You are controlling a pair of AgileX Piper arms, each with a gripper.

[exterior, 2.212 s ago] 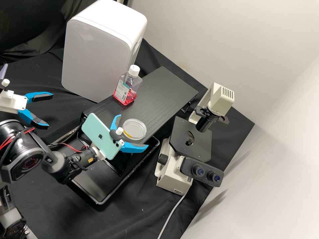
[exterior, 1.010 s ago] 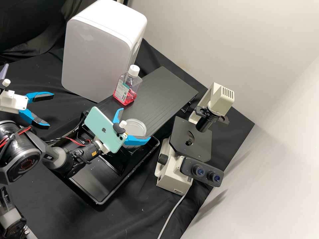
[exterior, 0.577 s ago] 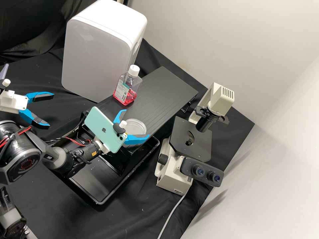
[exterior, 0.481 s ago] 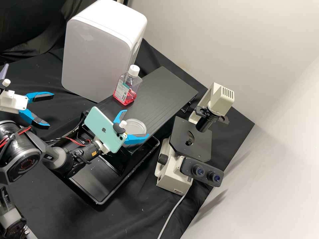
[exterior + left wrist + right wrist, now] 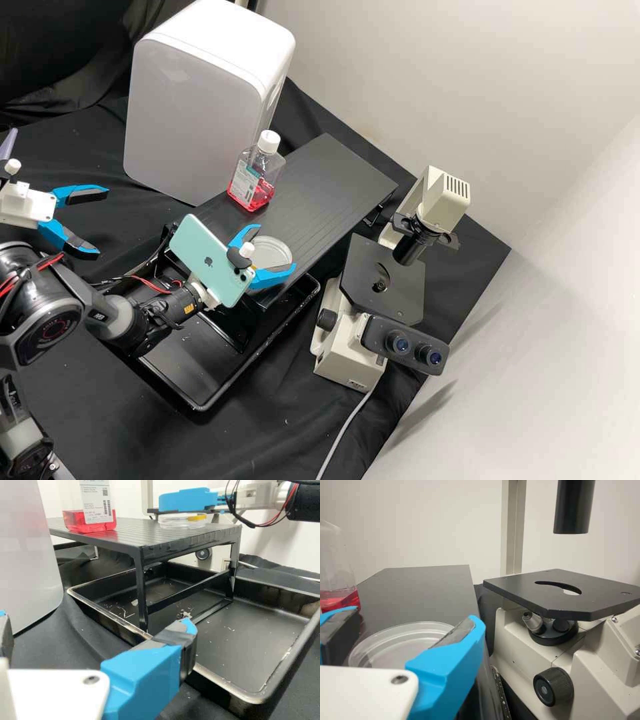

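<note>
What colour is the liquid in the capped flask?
Red; the flask shows best in the high view.

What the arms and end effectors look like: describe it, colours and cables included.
Both arms are dark grey with round joints. The left end effector and right end effector are white blocks with two curved bright blue fingers lined with black pads. Red and black cables run along the right wrist, which carries a mint-green phone.
</note>
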